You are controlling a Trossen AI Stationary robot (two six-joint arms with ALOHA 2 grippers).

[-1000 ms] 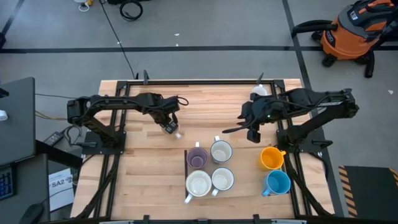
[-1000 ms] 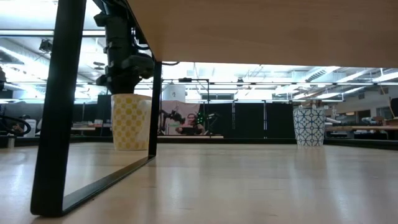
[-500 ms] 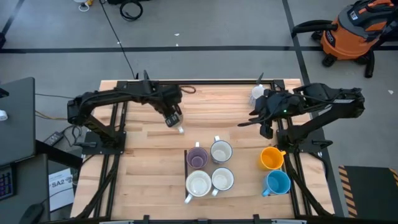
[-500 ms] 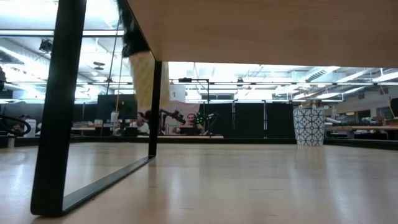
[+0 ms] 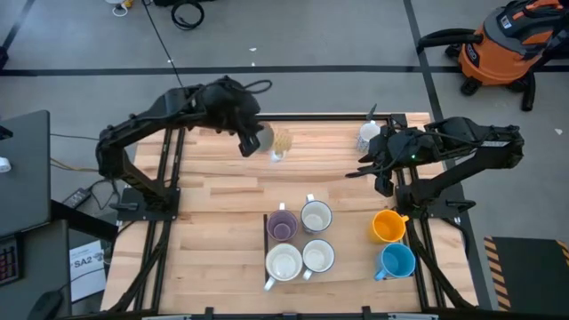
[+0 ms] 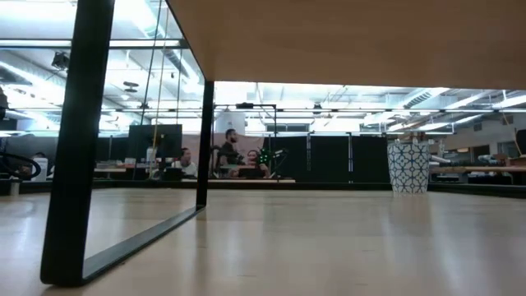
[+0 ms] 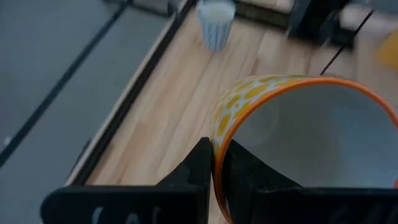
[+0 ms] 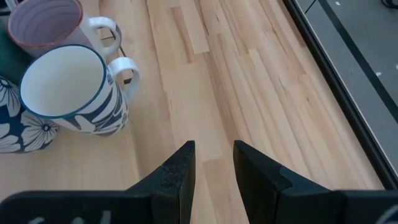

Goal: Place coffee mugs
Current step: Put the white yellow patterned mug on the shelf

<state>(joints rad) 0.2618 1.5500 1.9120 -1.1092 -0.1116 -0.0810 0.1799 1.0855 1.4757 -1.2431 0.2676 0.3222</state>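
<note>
The wooden tabletop (image 5: 213,222) filled the centre of the high view, with both dark arms reaching in over its far half. The left gripper (image 5: 252,142), raised toward 11 o'clock of the tabletop centre, was closed on the rim of a yellow-patterned mug (image 7: 298,143), one finger (image 7: 189,171) outside the wall and the other inside; in the high view that mug (image 5: 281,140) showed just beside the gripper, lifted clear of the wood. The right gripper (image 5: 382,173) hung at about 2 o'clock, its fingers (image 8: 177,168) slightly parted over bare wood and holding nothing. Four mugs formed a tight block at 5 o'clock: a purple mug (image 5: 283,225), a blue-and-white floral mug (image 5: 316,216), a large white mug (image 5: 284,263) and a smaller white mug (image 5: 318,256). An orange mug (image 5: 388,226) and a blue mug (image 5: 396,261) stood one behind the other near the 4 o'clock edge. A pale patterned mug (image 5: 368,134) stood at the far edge near 1 o'clock, and appeared in the low view (image 6: 408,168) as a blue-and-white latticed cup.
</note>
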